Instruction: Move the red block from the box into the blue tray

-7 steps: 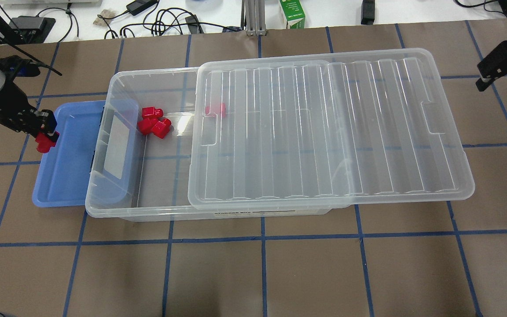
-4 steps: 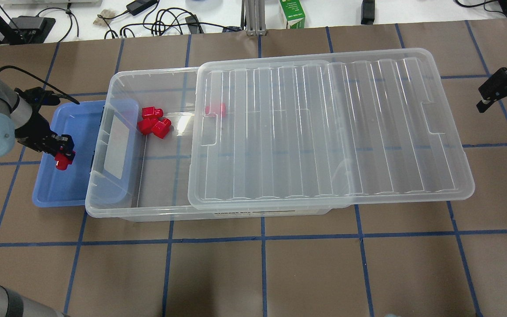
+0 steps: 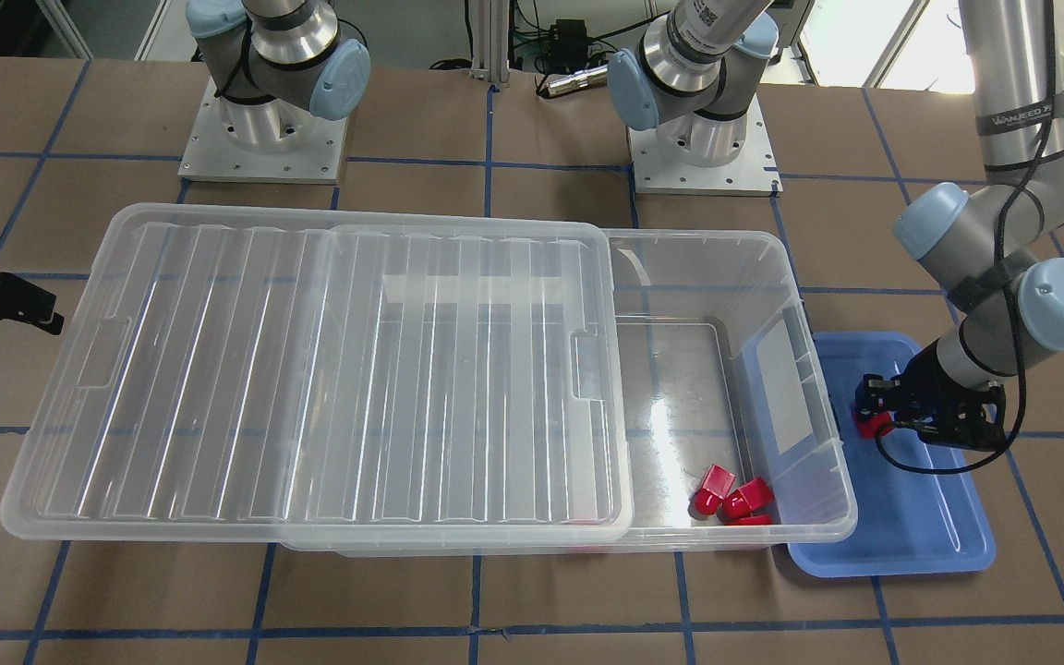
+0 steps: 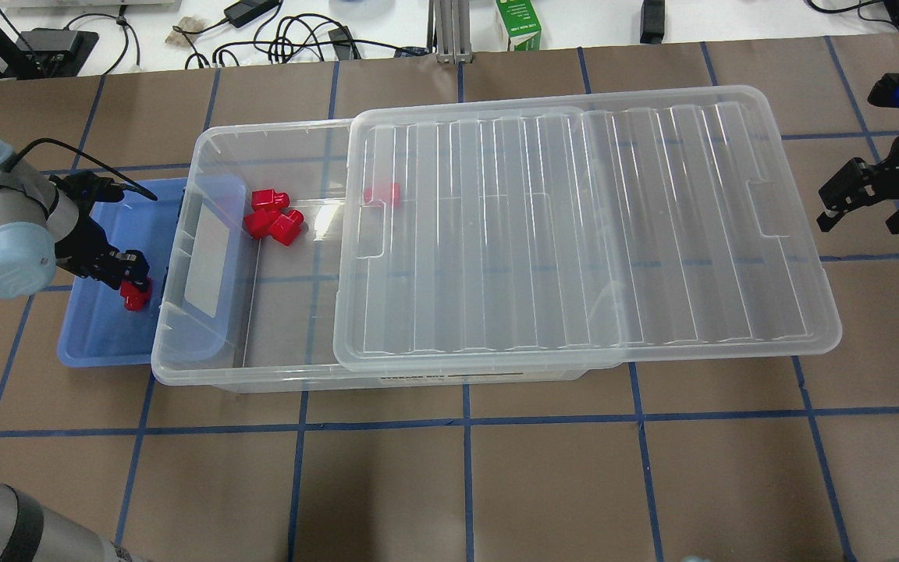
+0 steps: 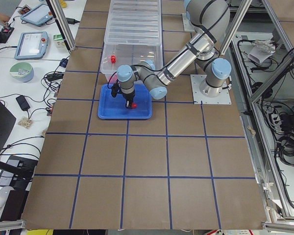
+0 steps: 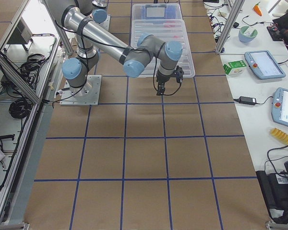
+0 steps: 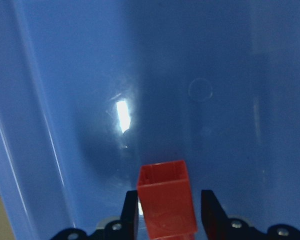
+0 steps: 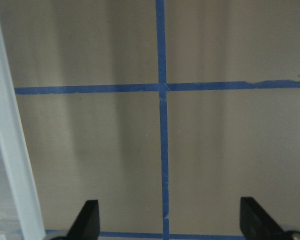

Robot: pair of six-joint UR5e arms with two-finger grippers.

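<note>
At left of the overhead view, my left end effector [image 4: 130, 281] is letting go of the block [image 4: 136, 297], low over the tray [image 4: 94, 343]; it looks light, stiff, slippery. Right end effector [image 4: 863, 212]: jaws apart.

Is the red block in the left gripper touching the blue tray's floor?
Cannot tell. The left wrist view looks down past the red block onto the blue tray, hiding any gap; the other views are too small.
</note>
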